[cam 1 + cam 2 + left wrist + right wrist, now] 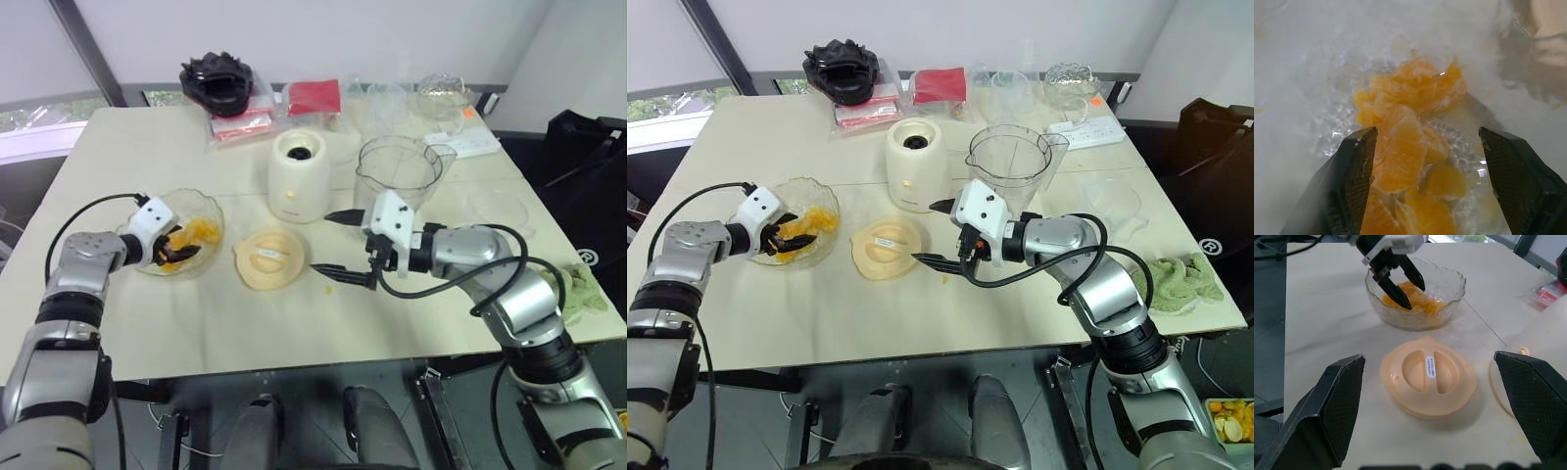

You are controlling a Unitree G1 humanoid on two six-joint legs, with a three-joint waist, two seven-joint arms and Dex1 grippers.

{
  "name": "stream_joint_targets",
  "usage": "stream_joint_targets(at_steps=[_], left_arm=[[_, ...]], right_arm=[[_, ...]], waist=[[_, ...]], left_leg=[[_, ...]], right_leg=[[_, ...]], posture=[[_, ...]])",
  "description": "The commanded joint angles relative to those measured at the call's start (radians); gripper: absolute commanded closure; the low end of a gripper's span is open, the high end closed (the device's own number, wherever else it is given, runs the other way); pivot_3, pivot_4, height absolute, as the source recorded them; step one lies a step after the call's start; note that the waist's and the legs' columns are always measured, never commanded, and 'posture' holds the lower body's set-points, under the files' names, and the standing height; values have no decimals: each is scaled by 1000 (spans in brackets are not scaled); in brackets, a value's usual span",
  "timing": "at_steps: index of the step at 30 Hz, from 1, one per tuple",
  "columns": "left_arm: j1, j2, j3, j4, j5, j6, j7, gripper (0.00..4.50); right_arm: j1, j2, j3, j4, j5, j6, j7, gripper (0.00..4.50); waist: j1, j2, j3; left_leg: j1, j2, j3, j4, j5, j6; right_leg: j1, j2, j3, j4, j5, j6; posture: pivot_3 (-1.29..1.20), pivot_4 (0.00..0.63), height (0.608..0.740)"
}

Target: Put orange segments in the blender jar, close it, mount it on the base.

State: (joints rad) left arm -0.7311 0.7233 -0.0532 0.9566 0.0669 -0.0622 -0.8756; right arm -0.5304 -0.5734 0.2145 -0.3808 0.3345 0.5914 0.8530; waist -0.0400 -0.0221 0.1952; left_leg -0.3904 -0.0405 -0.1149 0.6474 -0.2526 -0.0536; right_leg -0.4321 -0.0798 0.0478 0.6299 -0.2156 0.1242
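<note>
A: Where are the orange segments (pixel 1410 147)?

B: Heaped in the glass bowl (pixel 1449 289) near the tabletop's (pixel 196 323) left side. The left gripper (pixel 1426 132) is down inside the bowl, released, with its fingers spread either side of the pile. One segment lies against one finger and the other finger stands clear of the fruit.

A: And the other arm?

B: The right gripper (pixel 323 242) hangs just right of the cream lid (pixel 271 258), spread wide and holding nothing. A small orange scrap (pixel 326 287) lies on the tabletop by its lower finger.

A: Any writing?

B: A small white label (pixel 1430 366) sits in the middle of the lid, but its print is too small to read.

A: What about room?

B: The lid lies flat between the bowl and the right gripper. The blender base (pixel 299 176) stands just behind it, and the clear blender jar (pixel 397 166) stands open to the base's right. The tabletop in front of the lid and bowl is bare to the near edge.
</note>
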Motion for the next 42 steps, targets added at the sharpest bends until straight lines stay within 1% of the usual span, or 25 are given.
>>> stream_joint_targets(at_steps=[1, 3, 7, 13, 15, 16, 17, 19, 20, 27, 33, 38, 42], left_arm=[[-52, -11, -24, 79, 63, -74, 104, 1075], [-73, -25, -36, 129, 92, -100, 157, 1075], [-110, -50, -40, 209, 109, -118, 211, 1075], [-147, -75, -28, 285, 106, -88, 269, 1075], [-151, -77, -24, 295, 101, -76, 267, 1605], [-151, -77, -24, 298, 100, -74, 261, 1987], [-150, -75, -24, 300, 98, -69, 257, 2391], [-148, -73, -19, 302, 92, -54, 249, 3440], [-146, -72, -14, 300, 87, -51, 237, 3881], [-131, -49, 37, 275, 54, -53, 207, 3881], [-137, -10, 164, 166, -87, -37, 109, 3881], [-66, 37, 256, -52, -205, 96, 40, 3881], [28, 51, 298, -246, -266, 228, 43, 3881]], right_arm=[[-19, -6, -18, -22, 1, -9, 1, 72], [-21, -6, -18, -21, 1, -9, 0, 72], [-23, -4, -17, -21, -1, -9, -1, 72], [-22, -4, -19, -22, -5, -11, -4, 72], [-20, -6, -21, -24, -6, -12, -4, 72], [-21, -6, -20, -24, -7, -13, -4, 72], [-21, -5, -21, -24, -7, -13, -5, 72], [-21, -4, -20, -23, -8, -14, -7, 72], [-21, -3, -20, -23, -8, -14, -7, 72], [-26, 3, -15, -15, -11, -20, -6, 72], [-30, 10, -9, -9, -15, -27, -1, 72], [-32, 19, -1, -1, -17, -36, -1, 72], [-38, 26, 4, 10, -19, -45, 2, 72]], waist=[[1, 0, 0], [2, 0, 0], [3, 0, 0], [1, 0, 0], [0, 0, 0], [-1, 0, 0], [-2, 0, 0], [-2, 0, 0], [-2, 0, 0], [-3, 0, 0], [-2, 0, 0], [-5, 0, 0], [-5, 0, 0]], left_leg=[[0, 0, 0, 0, 0, 0], [0, 0, 0, 0, 0, 0], [0, 0, 0, 0, 0, 0], [0, 0, 0, 0, 0, 0], [0, 0, 0, 0, 0, 0], [0, 0, 0, 0, 0, 0], [0, 0, 0, 0, 0, 0], [0, 0, 0, 0, 0, 0], [0, 0, 0, 0, 0, 0], [0, 0, 0, 0, 0, 0], [0, 0, 0, 0, 0, 0], [0, 0, 0, 0, 0, 0], [0, 0, 0, -1, 0, 0]], right_leg=[[0, 0, 0, 0, 0, 0], [0, 0, 0, 0, 0, 0], [0, 0, 0, 0, 0, 0], [0, 0, 0, 0, 0, 0], [0, 0, 0, 0, 0, 0], [0, 0, 0, 0, 0, 0], [0, 0, 0, 0, 0, 0], [0, 0, 0, 0, 0, 0], [0, 0, 0, 0, 0, 0], [0, 0, 0, 0, 0, 0], [0, 0, 0, 0, 0, 0], [0, 0, 0, 0, 0, 0], [0, 0, 0, 0, 0, 0]], posture=[[0, 150, 740], [0, 150, 740], [0, 150, 740], [0, 150, 740], [0, 150, 740], [0, 150, 740], [0, 150, 740], [0, 150, 740], [0, 150, 740], [0, 150, 740], [0, 150, 740], [0, 150, 740], [0, 150, 740]])
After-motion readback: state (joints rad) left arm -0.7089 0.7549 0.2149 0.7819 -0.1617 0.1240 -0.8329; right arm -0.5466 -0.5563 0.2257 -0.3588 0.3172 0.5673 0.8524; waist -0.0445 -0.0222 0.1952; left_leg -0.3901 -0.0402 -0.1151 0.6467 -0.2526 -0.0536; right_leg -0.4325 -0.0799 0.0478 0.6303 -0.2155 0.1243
